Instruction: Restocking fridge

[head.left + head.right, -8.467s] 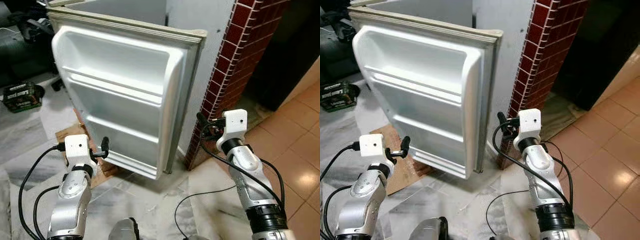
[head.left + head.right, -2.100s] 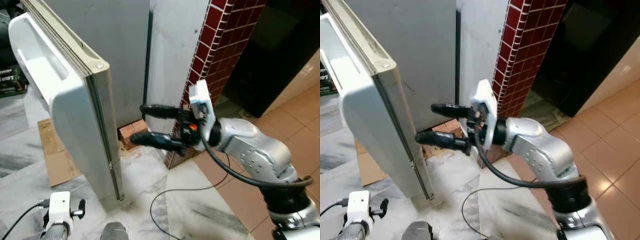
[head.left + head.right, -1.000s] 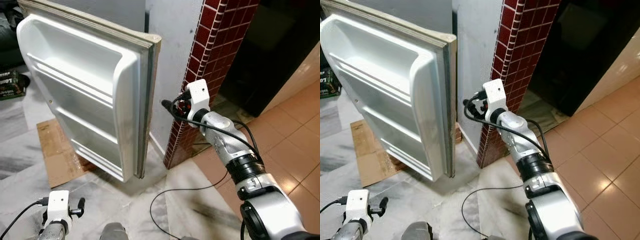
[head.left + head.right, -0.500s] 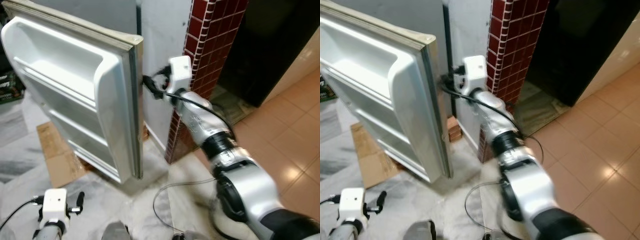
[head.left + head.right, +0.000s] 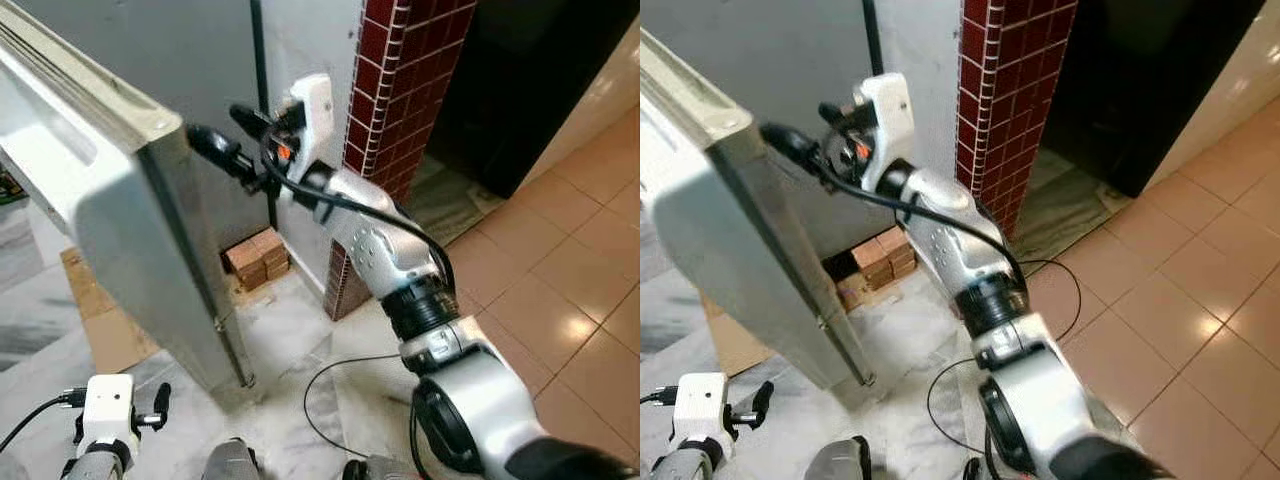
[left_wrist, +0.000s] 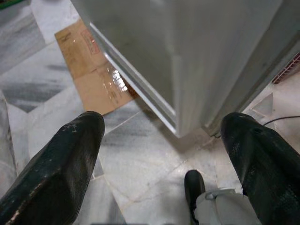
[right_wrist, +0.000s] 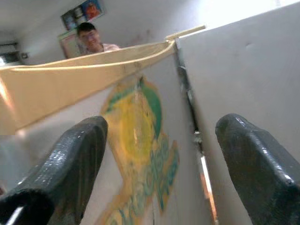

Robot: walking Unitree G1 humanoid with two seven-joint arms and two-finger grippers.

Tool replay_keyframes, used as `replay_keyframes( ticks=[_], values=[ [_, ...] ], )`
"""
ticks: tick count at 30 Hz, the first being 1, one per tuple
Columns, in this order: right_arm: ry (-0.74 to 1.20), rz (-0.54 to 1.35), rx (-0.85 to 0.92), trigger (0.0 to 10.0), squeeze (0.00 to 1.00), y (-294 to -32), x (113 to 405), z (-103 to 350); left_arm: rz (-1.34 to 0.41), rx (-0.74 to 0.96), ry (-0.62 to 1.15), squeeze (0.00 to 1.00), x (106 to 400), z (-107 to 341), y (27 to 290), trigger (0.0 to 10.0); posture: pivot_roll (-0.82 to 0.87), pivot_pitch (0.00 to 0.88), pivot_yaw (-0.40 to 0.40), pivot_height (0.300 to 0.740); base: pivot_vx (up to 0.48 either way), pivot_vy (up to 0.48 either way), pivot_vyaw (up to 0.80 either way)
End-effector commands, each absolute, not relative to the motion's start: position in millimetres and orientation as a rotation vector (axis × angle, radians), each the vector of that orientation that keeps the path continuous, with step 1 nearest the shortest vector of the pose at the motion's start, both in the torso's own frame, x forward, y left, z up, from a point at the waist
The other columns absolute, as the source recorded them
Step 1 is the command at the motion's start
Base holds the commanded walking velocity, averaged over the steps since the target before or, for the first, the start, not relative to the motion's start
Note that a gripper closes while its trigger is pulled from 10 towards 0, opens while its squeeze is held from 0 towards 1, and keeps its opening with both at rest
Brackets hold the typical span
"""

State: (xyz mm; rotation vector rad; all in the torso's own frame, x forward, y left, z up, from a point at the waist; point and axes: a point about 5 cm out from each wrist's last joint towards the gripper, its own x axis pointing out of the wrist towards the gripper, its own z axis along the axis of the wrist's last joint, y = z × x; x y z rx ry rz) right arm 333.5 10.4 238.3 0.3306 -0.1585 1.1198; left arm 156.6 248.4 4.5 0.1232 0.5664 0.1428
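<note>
The fridge door [image 5: 110, 190] is now swung further out than half a second ago, edge-on to the head camera; the right gripper [image 5: 222, 135], jaws spread wide, is pressed behind its outer face; the left gripper [image 6: 164, 154] hangs low, jaws wide; restocking is judged not yet begun.

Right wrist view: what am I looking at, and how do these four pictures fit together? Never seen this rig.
It is a humanoid robot with two silver arms, each ending in a two-finger black gripper. The two eye views come from its head, looking down. The wrist views look along each gripper's fingers.

The right gripper is raised behind the outer face of the open fridge door, fingers spread, holding nothing. Its wrist view shows that face with a yellow-green sticker, and a person beyond.

The left gripper hangs low and open over the marble floor, near cardboard. Small bricks sit by the wall.
</note>
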Motion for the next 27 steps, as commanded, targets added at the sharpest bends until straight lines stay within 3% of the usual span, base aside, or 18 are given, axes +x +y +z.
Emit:
replay_keyframes(
  ticks=[1,6,12,17,27],
  values=[
    [-0.215,1.157,0.277,10.0,0.00,6,325,248,0.132,0.110,0.564,0.00,161,8,248,10.0,0.17,0.133,0.005,0.740,0.000,0.000,0.00],
    [-0.184,1.194,0.260,10.0,0.00,1,315,239,0.123,0.077,0.579,0.00,171,8,247,10.0,0.17,0.104,0.002,0.740,0.000,0.000,0.00],
    [-0.216,1.406,0.190,10.0,0.00,6,286,241,0.138,0.086,0.585,0.00,177,4,249,10.0,0.17,0.069,-0.001,0.740,0.000,0.000,0.00],
    [-0.236,1.423,0.152,10.0,0.00,7,283,239,0.136,0.090,0.589,0.00,181,2,249,10.0,0.17,0.056,-0.003,0.740,0.000,0.000,0.00],
    [-0.217,1.343,0.079,10.0,0.00,9,288,232,0.142,0.088,0.598,0.00,182,-7,249,10.0,0.17,0.051,-0.010,0.740,0.000,0.000,0.79]
  ],
)
